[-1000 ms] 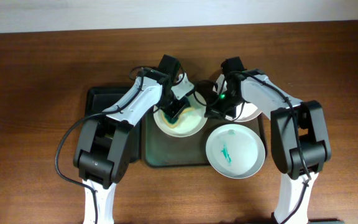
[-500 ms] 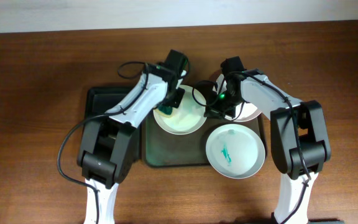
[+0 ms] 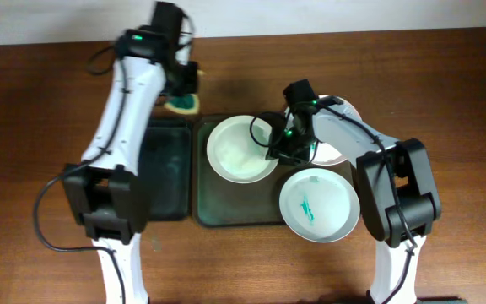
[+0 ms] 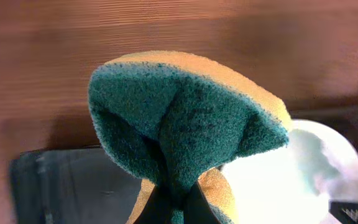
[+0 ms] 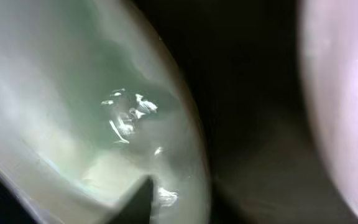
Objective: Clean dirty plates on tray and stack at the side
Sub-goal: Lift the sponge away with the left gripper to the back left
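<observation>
My left gripper (image 3: 183, 91) is shut on a green and yellow sponge (image 3: 182, 104) (image 4: 185, 124) and holds it above the table behind the trays, away from the plates. A white plate (image 3: 239, 152) (image 5: 92, 81) lies on the dark tray (image 3: 226, 211); its surface looks pale with no marks. My right gripper (image 3: 280, 149) is at this plate's right rim, one finger (image 5: 135, 202) over the inside edge, closing on it. A second white plate (image 3: 319, 205) with green marks lies at the tray's front right. A third plate (image 3: 337, 150) sits behind my right arm.
A second dark tray (image 3: 163, 169) lies left of the first, also showing in the left wrist view (image 4: 61, 180). Brown wooden table (image 3: 40, 127) surrounds the trays. Black cables hang along both arms.
My left gripper has lifted the sponge off the middle plate and swung it back and to the left, beyond the tray. My right gripper has stayed at the plate's rim.
</observation>
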Robot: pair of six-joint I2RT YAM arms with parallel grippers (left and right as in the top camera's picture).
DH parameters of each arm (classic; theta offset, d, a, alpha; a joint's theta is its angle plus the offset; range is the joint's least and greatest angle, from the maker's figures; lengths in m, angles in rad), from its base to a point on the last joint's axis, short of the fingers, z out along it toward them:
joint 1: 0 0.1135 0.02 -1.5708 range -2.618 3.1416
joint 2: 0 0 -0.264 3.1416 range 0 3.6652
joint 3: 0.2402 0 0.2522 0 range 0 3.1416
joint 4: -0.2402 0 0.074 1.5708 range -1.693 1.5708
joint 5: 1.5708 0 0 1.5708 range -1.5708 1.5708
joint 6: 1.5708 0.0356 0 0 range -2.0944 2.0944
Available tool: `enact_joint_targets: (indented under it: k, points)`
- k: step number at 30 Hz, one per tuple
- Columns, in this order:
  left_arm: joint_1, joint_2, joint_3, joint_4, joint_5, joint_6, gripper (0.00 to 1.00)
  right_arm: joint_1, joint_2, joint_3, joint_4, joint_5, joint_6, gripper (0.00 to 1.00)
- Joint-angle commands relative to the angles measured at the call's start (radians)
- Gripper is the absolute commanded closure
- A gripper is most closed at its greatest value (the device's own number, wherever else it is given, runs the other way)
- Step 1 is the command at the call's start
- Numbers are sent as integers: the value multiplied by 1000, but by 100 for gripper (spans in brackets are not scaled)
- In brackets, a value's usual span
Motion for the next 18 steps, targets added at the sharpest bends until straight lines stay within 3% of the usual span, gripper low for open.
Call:
enact_joint_targets:
  k: [1, 7, 18]
  points:
    - [86, -8, 23, -6, 33, -16, 100, 11, 15, -5, -1, 55, 21, 96]
    - [159, -8, 23, -6, 32, -16, 100, 25, -14, 104, -130, 121, -64, 96]
    - [183, -8, 23, 6, 28, -16, 100, 275, -139, 311, -420, 837, -77, 96]
